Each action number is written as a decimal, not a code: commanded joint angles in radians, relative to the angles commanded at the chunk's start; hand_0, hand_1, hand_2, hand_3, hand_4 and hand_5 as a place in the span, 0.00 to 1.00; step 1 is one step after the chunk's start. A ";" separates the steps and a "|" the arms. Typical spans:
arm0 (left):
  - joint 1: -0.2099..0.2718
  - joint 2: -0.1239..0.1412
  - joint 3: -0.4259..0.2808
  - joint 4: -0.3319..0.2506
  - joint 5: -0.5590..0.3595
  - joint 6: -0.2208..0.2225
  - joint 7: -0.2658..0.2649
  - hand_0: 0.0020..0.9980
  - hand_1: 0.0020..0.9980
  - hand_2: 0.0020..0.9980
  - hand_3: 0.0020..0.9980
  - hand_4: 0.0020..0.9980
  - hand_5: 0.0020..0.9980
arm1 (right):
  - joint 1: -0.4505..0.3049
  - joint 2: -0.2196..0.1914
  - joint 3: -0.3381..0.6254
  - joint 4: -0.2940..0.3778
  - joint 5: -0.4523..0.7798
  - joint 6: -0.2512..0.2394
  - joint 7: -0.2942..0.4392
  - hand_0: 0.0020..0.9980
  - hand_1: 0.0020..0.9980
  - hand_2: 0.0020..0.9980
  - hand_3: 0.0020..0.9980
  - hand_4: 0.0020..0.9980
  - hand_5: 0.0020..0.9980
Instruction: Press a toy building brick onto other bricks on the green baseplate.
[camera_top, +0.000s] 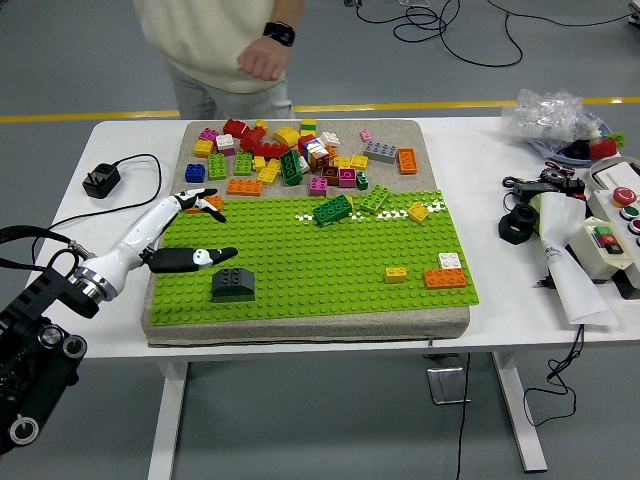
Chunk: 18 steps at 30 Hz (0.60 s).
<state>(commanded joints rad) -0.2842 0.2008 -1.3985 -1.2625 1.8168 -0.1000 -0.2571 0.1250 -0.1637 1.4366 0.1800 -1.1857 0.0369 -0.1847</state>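
Observation:
A dark grey brick sits on the green baseplate near its front left corner, with nothing touching it. My left hand hovers just above and left of that brick, fingers spread and holding nothing. Its thumb points right, close over the brick's far side. A pile of loose coloured bricks lies on the grey mat beyond the baseplate. A yellow brick and an orange-and-white pair stand on the baseplate's right part. My right arm is out of view.
A person stands at the far side, left of centre, with one hand lifted off the table. A black power adapter and cable lie at the left. Controllers, a black part and a plastic bag crowd the right end.

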 joint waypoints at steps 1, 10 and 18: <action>-0.010 0.004 -0.008 0.000 -0.020 0.004 -0.003 1.00 0.85 0.86 0.85 1.00 0.48 | 0.000 0.000 -0.001 0.000 -0.001 0.000 0.000 0.79 0.70 0.75 0.76 1.00 0.69; -0.109 0.041 -0.020 0.062 -0.172 0.000 -0.013 1.00 0.88 0.87 0.93 0.99 0.48 | 0.006 -0.003 -0.008 0.000 -0.006 -0.004 -0.002 0.79 0.70 0.75 0.76 1.00 0.69; -0.172 0.058 0.009 0.149 -0.318 0.002 -0.008 1.00 0.92 0.90 0.97 0.99 0.55 | 0.006 -0.002 -0.013 0.000 -0.001 -0.012 -0.006 0.79 0.71 0.75 0.76 1.00 0.69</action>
<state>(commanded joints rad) -0.4562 0.2589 -1.3892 -1.1133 1.4993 -0.0982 -0.2650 0.1315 -0.1662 1.4240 0.1800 -1.1867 0.0250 -0.1909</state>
